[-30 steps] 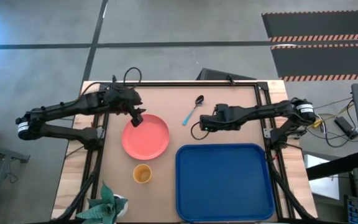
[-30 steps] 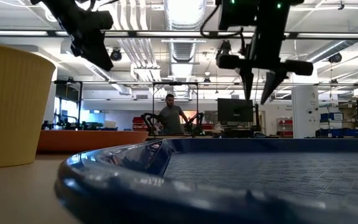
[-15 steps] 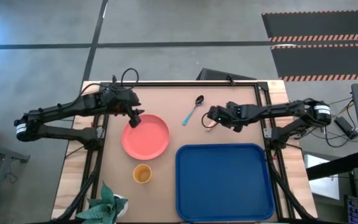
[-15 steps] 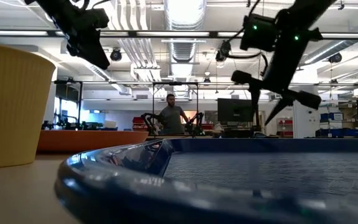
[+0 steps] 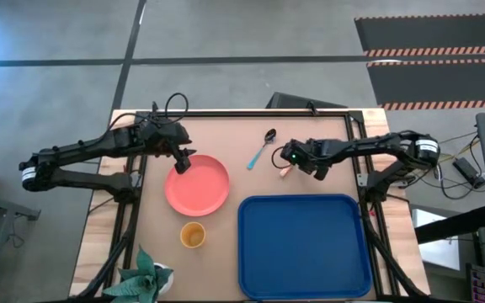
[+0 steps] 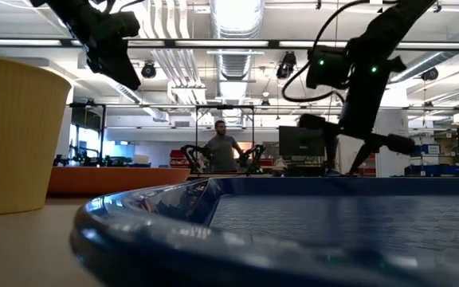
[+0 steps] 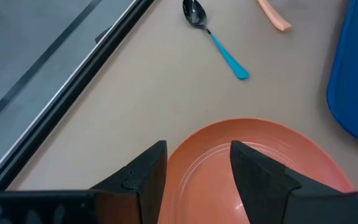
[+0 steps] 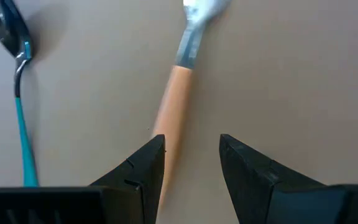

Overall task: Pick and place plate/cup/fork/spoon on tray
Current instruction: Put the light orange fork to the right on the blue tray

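— High view: what moved?
— My right gripper (image 5: 286,163) has turned and come down over the fork (image 5: 284,171), at three o'clock of the spoon (image 5: 261,149). My left gripper (image 5: 183,162) has stayed open at the plate (image 5: 197,185)'s eleven o'clock rim; the cup (image 5: 193,235) sits at its six.

— Low view?
— The right gripper has tipped lower behind the tray.

— Wrists?
— Right fingers (image 8: 143,171) spread beside the fork's handle, holding nothing. I judge fork first.

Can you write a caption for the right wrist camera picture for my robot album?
Open right gripper hovers over the peach-handled fork, teal spoon lying beside it.
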Tool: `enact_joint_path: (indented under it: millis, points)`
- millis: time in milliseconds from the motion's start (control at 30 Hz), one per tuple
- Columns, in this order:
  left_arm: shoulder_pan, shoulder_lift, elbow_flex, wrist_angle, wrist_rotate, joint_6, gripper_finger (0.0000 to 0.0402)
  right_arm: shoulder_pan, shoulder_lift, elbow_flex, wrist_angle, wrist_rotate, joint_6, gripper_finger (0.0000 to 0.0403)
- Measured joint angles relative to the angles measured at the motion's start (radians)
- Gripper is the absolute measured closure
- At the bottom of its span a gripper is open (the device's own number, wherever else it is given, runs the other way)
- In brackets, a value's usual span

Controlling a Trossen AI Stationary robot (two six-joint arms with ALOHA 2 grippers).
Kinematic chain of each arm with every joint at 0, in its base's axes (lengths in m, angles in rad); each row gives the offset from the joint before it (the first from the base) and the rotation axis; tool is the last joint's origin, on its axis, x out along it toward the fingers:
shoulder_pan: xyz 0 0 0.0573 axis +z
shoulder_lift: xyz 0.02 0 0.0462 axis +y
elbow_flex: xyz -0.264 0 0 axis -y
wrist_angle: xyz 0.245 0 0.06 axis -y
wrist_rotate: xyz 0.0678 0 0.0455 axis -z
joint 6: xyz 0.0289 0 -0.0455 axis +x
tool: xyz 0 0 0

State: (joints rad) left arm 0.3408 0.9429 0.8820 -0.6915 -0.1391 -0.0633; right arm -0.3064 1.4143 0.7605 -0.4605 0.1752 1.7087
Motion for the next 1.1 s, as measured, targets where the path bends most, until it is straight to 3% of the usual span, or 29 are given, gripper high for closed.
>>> enact_joint_path:
  millis: [233, 1100]
  points:
    - [0.000, -0.010, -0.003, -0.001, 0.012, 0.001, 0.0242, -0.075, 0.066, 0.012, 0.134, -0.010, -0.091, 0.0259]
    - [0.000, -0.037, -0.006, 0.001, 0.031, -0.001, 0.0242, -0.127, 0.126, 0.037, 0.121, -0.081, -0.176, 0.0272]
